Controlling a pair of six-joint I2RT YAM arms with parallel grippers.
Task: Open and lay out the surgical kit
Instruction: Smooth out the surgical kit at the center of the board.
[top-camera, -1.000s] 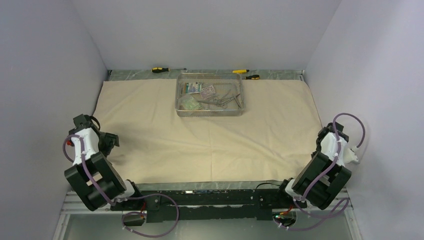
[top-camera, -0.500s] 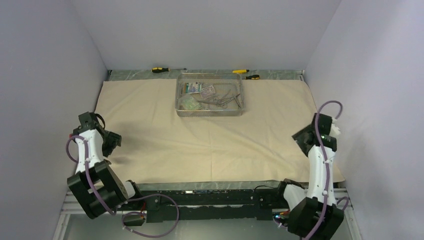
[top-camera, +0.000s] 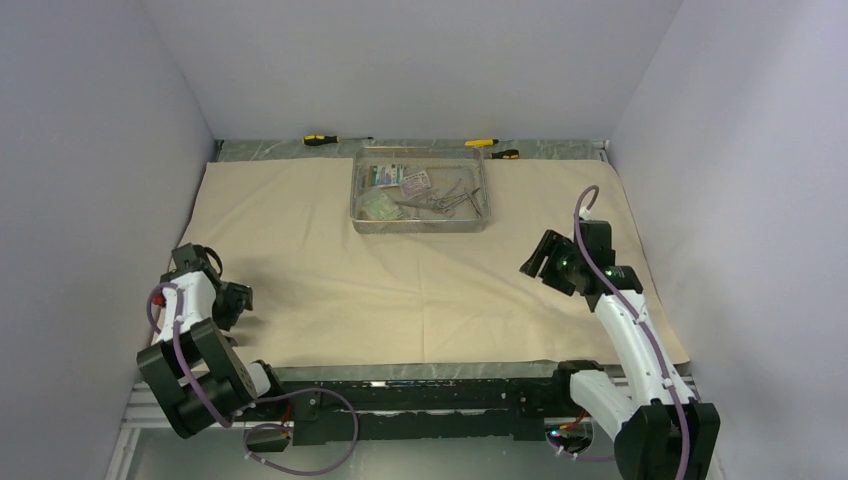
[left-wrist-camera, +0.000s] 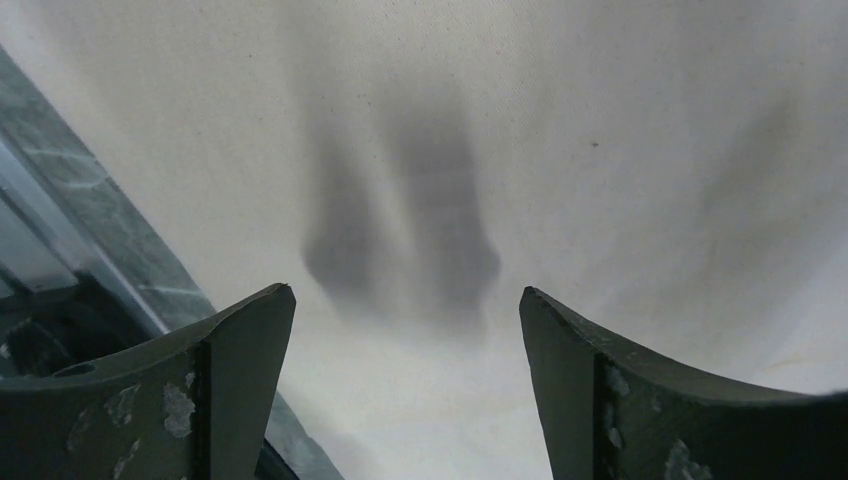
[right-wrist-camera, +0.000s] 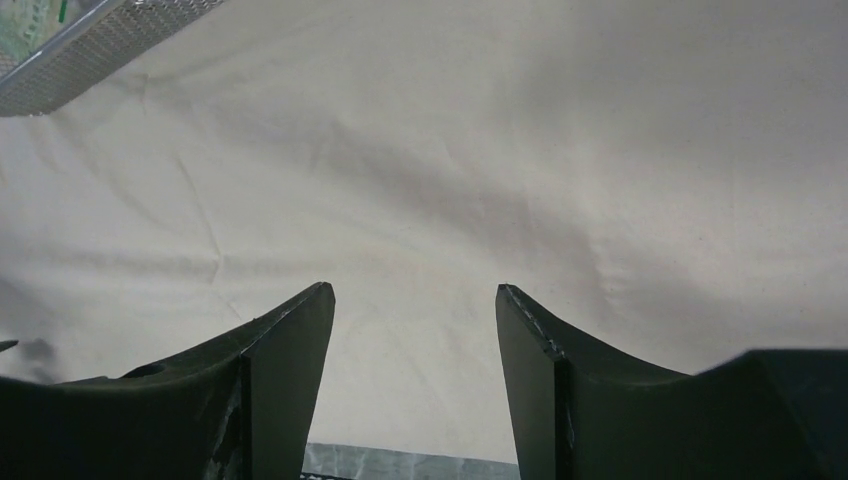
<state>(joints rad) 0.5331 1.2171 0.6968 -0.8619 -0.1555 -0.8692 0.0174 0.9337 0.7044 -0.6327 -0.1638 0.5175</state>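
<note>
- Surroundings: pale walls close in the desk (top-camera: 232, 150) at 9, 12 and 3 o'clock. A bare grey-green strip of desk shows beyond the cloth's far edge.
- Screwdrivers (top-camera: 322, 139), yellow/black, lie on that strip: one at approx 11 o'clock, the others at approx 1 o'clock, just behind the tray's far-R corner. All are off the cloth.
- Wrap cloth (top-camera: 420, 280): beige, spread flat over most of the desk w/ faint creases. Long axis runs 9–3 o'clock.
- Tray (top-camera: 420, 226): silver mesh, sits on the cloth at 12 o'clock near the far edge. Long axis also runs 9–3.
- Packets (top-camera: 385, 178) are in the tray's L half and the clamps (top-camera: 448, 200) in its R half, in a loose pile lying roughly 9–3. Too small to tell which way the handles point.
- Right claw (top-camera: 535, 258): at approx 4 o'clock on the cloth, facing toward 8 o'clock. In the wrist view the tray corner shows at upper L. Only creased cloth lies btwn claw and tray.
- R fingers are parted to a moderate gap, w/ nothing held or pinched and cloth visible through the gap.
- Left claw (top-camera: 236, 298): at approx 8 o'clock, over the cloth's near-L margin. Cloth edge and desk strip show at the L of its wrist view.
- L fingers are spread wide and grip nothing. Their shadow falls on the cloth ahead of the tips.
</note>
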